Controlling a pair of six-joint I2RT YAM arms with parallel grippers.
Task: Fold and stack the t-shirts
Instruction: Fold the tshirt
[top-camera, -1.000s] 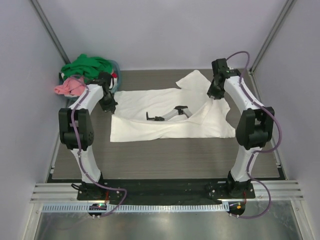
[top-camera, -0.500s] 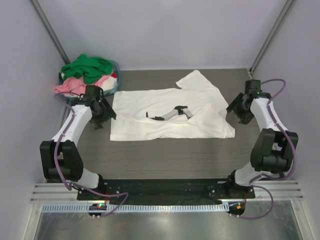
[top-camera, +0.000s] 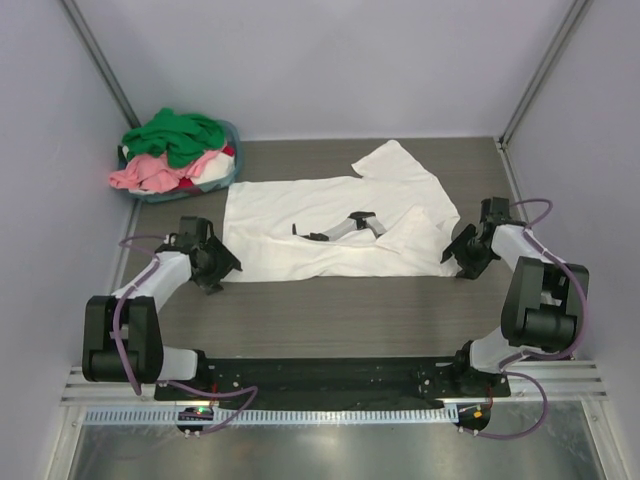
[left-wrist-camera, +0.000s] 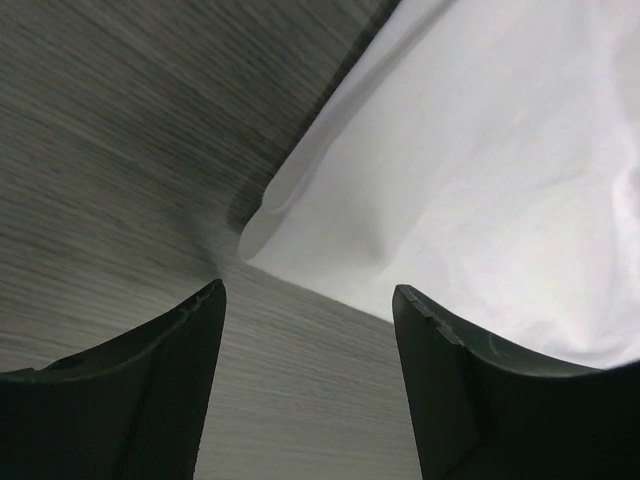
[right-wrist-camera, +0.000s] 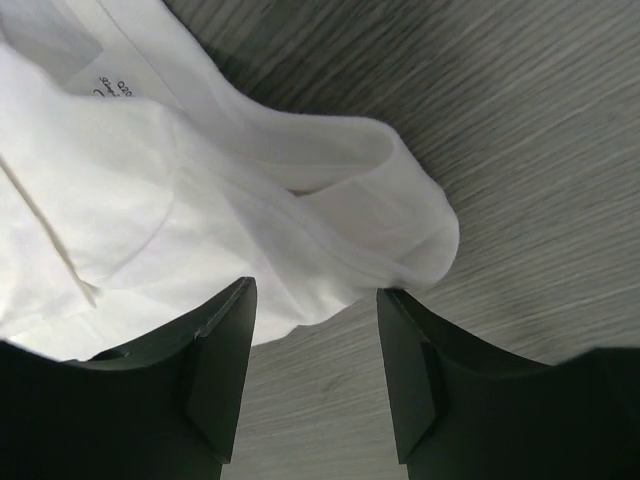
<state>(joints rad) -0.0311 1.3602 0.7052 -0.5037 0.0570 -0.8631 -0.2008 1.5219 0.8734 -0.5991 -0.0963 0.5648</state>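
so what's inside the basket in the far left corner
A green t-shirt on top, pink fabric under it, a sliver of red. Anything deeper in the basket is covered.

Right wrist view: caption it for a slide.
Open right gripper facing the white t-shirt's folded corner on the wood-grain table.

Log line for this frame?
white t-shirt: partly folded | left end effector: open, shirt corner | right end effector: open, shirt corner

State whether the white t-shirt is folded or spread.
Partly folded: the white t-shirt lies flat on the table, one sleeve out, one flap doubled over.
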